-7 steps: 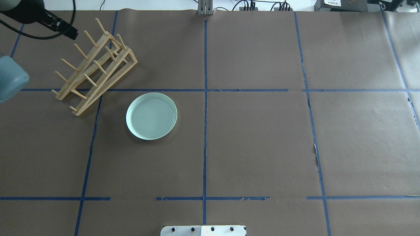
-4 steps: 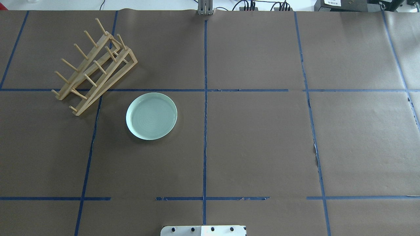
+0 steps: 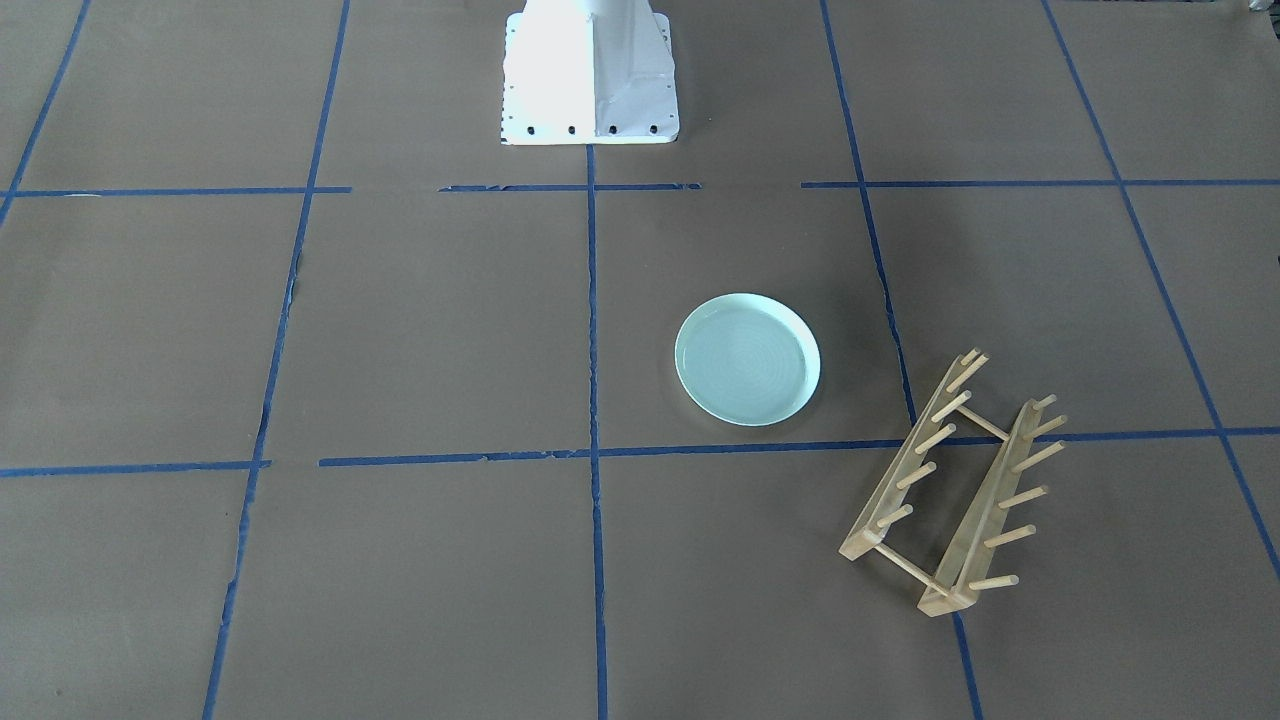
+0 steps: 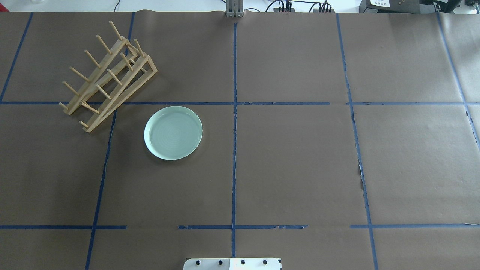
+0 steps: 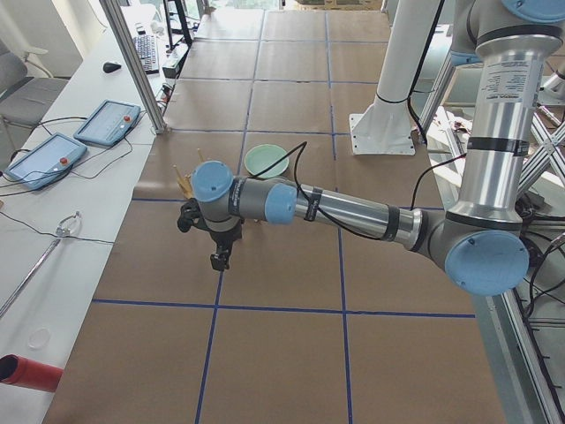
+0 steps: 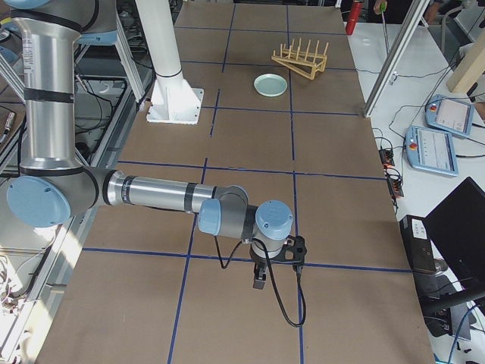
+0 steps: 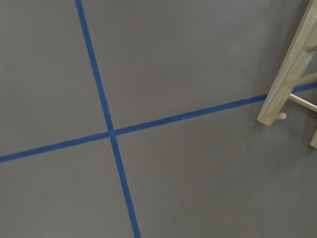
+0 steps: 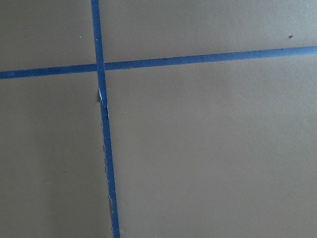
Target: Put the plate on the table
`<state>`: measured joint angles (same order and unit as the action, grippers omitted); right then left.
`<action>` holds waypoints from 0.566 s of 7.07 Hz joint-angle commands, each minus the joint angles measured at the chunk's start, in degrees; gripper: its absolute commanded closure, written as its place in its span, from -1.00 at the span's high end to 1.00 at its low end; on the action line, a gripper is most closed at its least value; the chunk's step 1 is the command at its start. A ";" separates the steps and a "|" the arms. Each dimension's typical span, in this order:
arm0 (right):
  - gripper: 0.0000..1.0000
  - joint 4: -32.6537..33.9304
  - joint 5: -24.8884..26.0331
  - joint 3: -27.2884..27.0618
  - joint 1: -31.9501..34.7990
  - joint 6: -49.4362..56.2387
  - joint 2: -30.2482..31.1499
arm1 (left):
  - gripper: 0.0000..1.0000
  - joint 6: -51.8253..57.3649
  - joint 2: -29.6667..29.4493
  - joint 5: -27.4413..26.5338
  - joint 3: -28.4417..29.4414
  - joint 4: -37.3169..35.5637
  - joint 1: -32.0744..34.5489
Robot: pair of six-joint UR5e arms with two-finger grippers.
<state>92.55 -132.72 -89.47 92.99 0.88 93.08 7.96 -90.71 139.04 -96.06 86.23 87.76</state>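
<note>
The plate [image 4: 173, 132] lies flat on the table [image 4: 300, 168], just beside the wooden rack [image 4: 108, 75] and apart from it. The left gripper [image 5: 218, 259] hangs near the rack. The right gripper [image 6: 259, 282] is well apart from the rack. The jaw opening of either gripper cannot be determined.

There's the plate [image 4: 173, 132]: round, pale mint-green, raised rim, faint rings inside. It lies flat and face-up on the counter [image 4: 300, 168], brown paper squared off in blue tape. It sits inside one square on the robot's left half, just beside a tape line [image 4: 180, 103].
</note>
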 commanded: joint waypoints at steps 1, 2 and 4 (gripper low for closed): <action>1.00 0.00 0.00 0.00 0.00 0.00 0.00 | 1.00 0.83 1.42 0.27 1.66 -0.36 2.67; 1.00 0.00 0.00 0.00 0.00 0.00 0.00 | 1.00 -0.31 1.42 -0.08 1.75 -0.54 4.07; 1.00 0.00 0.00 0.00 0.00 0.00 0.00 | 1.00 -6.78 1.33 -0.35 1.84 -0.45 4.18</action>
<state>92.55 -132.72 -89.47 92.99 0.88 93.08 5.29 -89.34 138.82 -94.32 85.75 91.74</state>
